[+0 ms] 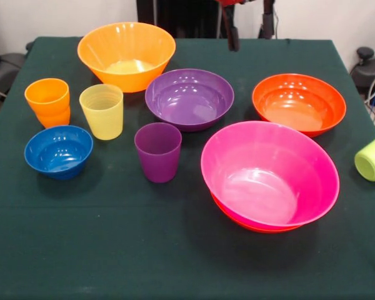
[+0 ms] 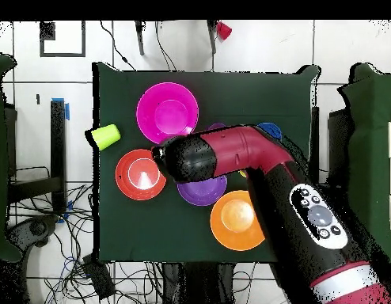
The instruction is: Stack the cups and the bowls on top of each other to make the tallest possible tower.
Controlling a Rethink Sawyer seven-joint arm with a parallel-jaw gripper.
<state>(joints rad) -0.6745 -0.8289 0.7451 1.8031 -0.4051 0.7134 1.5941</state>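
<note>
Nearest the front camera, a large glossy pink plastic bowl (image 1: 270, 172) sits nested in a shallow red-orange bowl (image 1: 240, 220) whose rim shows beneath it; this pair is the only start of a tower, probably placed wide and low to give a steady base. Just beyond the pink bowl stands a second shallow red-orange bowl (image 1: 299, 103), and beside that, toward the table's middle, a wide purple bowl (image 1: 189, 98). A small translucent purple tumbler (image 1: 157, 151) stands upright beside the pink bowl, close enough to be an easy next piece. Farther from the pink bowl are a pale yellow tumbler (image 1: 102, 110), a small blue bowl (image 1: 58, 150), an orange tumbler (image 1: 47, 102) that looks like two nested, and a large deep yellow-orange bowl (image 1: 126, 55). A lime green cup (image 1: 372, 156) lies tipped on its side near the green tablecloth's (image 1: 112, 250) edge, on the pink bowl's other side, so it would need righting. The gripper (image 1: 248, 28) hangs above the far side, between the purple and lone red-orange bowls, its two fingers spread apart and carrying nothing.
</note>
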